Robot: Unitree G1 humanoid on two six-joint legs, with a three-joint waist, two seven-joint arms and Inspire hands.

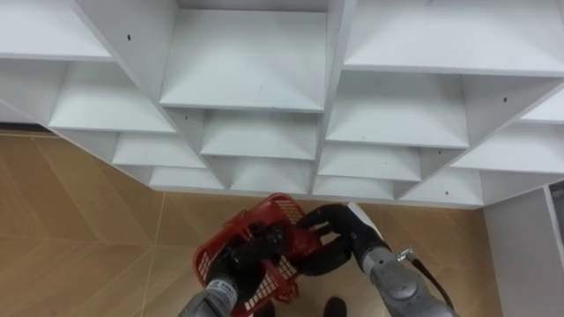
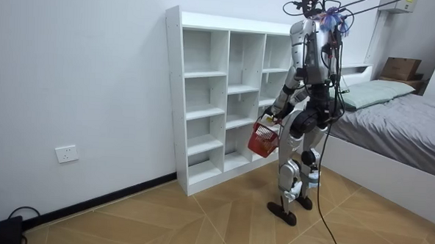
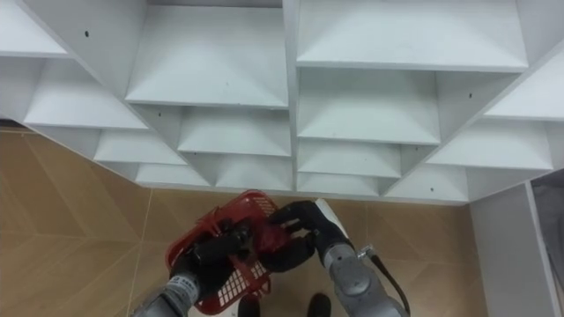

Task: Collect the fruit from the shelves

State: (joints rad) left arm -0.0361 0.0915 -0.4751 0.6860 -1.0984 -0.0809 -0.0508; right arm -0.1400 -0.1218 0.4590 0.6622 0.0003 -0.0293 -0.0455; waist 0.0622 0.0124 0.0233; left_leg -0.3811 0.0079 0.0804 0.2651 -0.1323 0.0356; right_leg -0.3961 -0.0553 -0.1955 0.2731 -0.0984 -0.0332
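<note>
red mesh basket point(image 1: 280, 209) tilted, low, just on near side of white open-shelved closet point(image 1: 247, 88); contents probably hidden.

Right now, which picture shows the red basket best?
The room view: the whole basket shows from the side, in front of the shelf. Both eye views look down on it from close, but the left hand holding it and the right hand holding something red over it cover much of it.

shelf unit point(image 2: 226, 100) against the wall point(image 2: 80, 72), directly before the robot | basket point(image 1: 264, 242) above the floor point(image 1: 79, 229), in front of the lowest shelves | left robot hand point(image 1: 240, 262) holding basket, right robot hand point(image 1: 333, 231) holding something red over it | bed point(image 2: 401, 123) behind the robot, room view's right | wall socket point(image 2: 67, 154) to room view's left of the shelf unit
</note>
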